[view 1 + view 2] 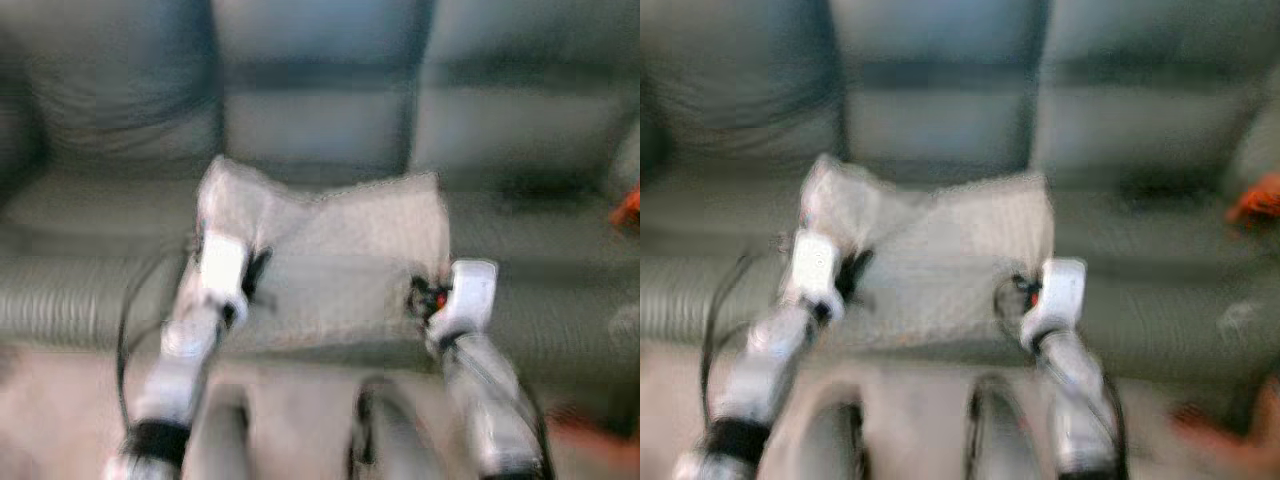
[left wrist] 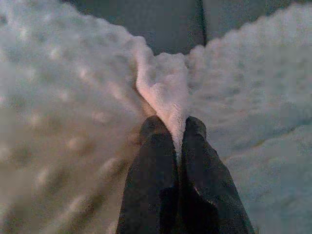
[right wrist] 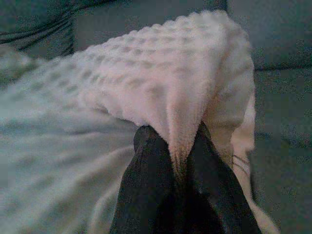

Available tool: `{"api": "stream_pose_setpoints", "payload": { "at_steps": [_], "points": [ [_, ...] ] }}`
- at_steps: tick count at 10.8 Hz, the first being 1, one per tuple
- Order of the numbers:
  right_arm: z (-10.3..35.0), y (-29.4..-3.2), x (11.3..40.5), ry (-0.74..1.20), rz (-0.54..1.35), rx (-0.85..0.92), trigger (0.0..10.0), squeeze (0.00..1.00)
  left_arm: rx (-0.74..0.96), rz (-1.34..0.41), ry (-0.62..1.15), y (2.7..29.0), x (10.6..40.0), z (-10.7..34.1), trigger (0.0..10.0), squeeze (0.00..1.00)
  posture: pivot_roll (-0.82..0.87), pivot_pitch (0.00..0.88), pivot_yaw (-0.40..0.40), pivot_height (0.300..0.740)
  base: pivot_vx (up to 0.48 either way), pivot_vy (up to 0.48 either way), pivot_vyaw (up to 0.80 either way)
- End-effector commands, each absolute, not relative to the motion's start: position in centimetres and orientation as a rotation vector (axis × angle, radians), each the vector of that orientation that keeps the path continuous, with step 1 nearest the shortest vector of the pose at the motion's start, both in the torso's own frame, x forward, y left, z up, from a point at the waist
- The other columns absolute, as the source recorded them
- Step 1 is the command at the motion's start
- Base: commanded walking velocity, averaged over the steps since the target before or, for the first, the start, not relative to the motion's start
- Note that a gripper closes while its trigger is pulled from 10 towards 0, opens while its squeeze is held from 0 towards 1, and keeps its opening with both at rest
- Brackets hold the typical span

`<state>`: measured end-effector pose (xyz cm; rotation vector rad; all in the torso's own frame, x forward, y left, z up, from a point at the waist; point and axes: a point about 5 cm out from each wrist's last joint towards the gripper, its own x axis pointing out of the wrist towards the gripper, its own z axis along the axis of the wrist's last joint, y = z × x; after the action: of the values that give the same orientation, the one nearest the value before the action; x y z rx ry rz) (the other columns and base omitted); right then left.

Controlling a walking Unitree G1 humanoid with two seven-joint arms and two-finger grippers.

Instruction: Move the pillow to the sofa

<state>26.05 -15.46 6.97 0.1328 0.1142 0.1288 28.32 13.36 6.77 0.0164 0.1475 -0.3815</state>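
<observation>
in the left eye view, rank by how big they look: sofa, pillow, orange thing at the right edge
1. sofa, spanning the whole frame.
2. pillow, held between the left gripper and right gripper, and nearer the camera, so it looks bigger.
3. orange thing, a small blurred patch cut by the edge.

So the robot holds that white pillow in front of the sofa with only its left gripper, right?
Not quite: both grippers hold it. The left gripper pinches a fold of the pillow, and the right wrist view shows the right gripper pinching it too, in front of the sofa.
</observation>
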Motion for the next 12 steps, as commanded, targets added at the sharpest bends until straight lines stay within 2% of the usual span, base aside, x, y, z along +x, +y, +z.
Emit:
{"api": "stream_pose_setpoints", "payload": {
  "at_steps": [1,8,12],
  "points": [
    [7.15,-15.36,25.90,0.101,0.131,0.142,10.0,0.00,0.030,-0.396,0.115,13.35,28.73,7.67,10.0,0.00,-0.09,0.120,0.015,0.586,0.000,0.000,0.00],
    [7.22,-15.27,25.84,0.094,0.138,0.146,10.0,0.00,0.039,-0.383,0.074,13.38,29.00,8.12,10.0,0.00,-0.09,0.123,0.015,0.586,0.000,0.000,0.00],
    [7.91,-15.06,25.95,0.067,0.164,0.145,10.0,0.00,0.007,-0.391,0.058,13.07,29.21,8.42,10.0,0.00,-0.09,0.122,0.015,0.586,0.451,0.000,0.00]
  ]
}}
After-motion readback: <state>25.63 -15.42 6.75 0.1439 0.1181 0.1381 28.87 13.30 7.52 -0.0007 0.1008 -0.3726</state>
